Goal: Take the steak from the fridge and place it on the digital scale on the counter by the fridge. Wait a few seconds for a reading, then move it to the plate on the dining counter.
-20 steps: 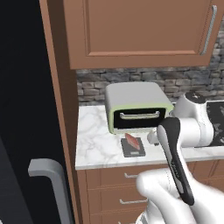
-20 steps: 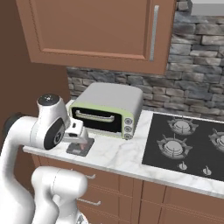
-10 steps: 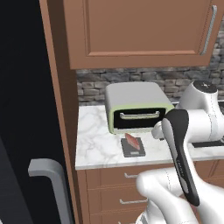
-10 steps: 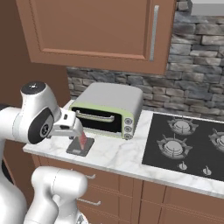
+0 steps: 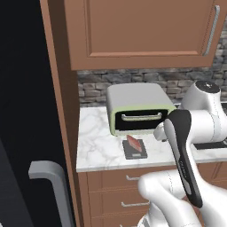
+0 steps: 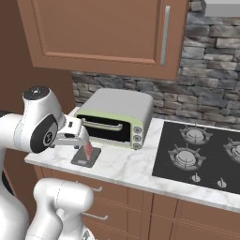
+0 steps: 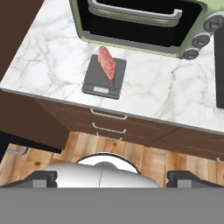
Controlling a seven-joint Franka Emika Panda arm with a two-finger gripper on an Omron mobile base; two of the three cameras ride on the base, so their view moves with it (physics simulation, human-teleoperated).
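The steak [image 7: 106, 62], a reddish-pink slab, lies on the digital scale [image 7: 98, 81], a flat dark grey pad on the marble counter [image 7: 52, 57] in front of the toaster oven. The same steak [image 5: 134, 142] and scale [image 5: 135, 153] sit just right of the fridge [image 5: 26, 133], whose black door has a grey bar handle. My gripper [image 7: 112, 178] is open and empty, drawn back above and in front of the scale with its fingertips [image 7: 41, 177] wide apart. From the right base, my gripper [image 6: 82, 138] hovers close above the steak [image 6: 88, 149] without touching it.
A pale green-trimmed toaster oven [image 6: 117, 117] stands right behind the scale. A black gas hob [image 6: 201, 154] lies to the right. Brown wall cabinets [image 5: 142, 31] hang overhead and brown drawers [image 7: 109, 127] run below the counter edge. My own arm [image 5: 186, 155] blocks the counter's right part.
My hand has lifted up and back from the scale, leaving the steak on it. My arm's upper links swung round to the right. The jaws stayed open.
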